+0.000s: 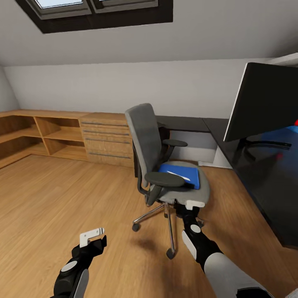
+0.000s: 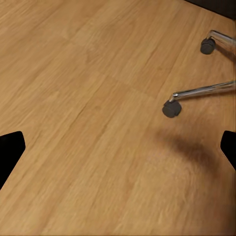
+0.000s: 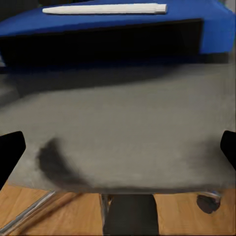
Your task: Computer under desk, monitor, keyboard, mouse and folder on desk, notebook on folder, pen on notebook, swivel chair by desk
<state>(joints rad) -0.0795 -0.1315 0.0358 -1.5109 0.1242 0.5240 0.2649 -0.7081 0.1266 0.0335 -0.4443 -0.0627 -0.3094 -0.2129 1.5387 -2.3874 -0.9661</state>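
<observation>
Pincers both gape wide, empty: right pincer (image 1: 194,204) at swivel chair (image 1: 165,165) seat, facing folder (image 3: 118,24).

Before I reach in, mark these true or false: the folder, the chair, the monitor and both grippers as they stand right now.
1. The blue folder lies on the seat of the swivel chair. True.
2. The monitor stands on the floor. False: it stands on the dark desk.
3. The right gripper is at the front edge of the chair seat, open and holding nothing. True.
4. The left gripper is shut on a chair leg. False: it is open above the wooden floor, apart from the chair's casters.
5. A white strip lies on top of the folder. True; the right wrist view shows it.
</observation>
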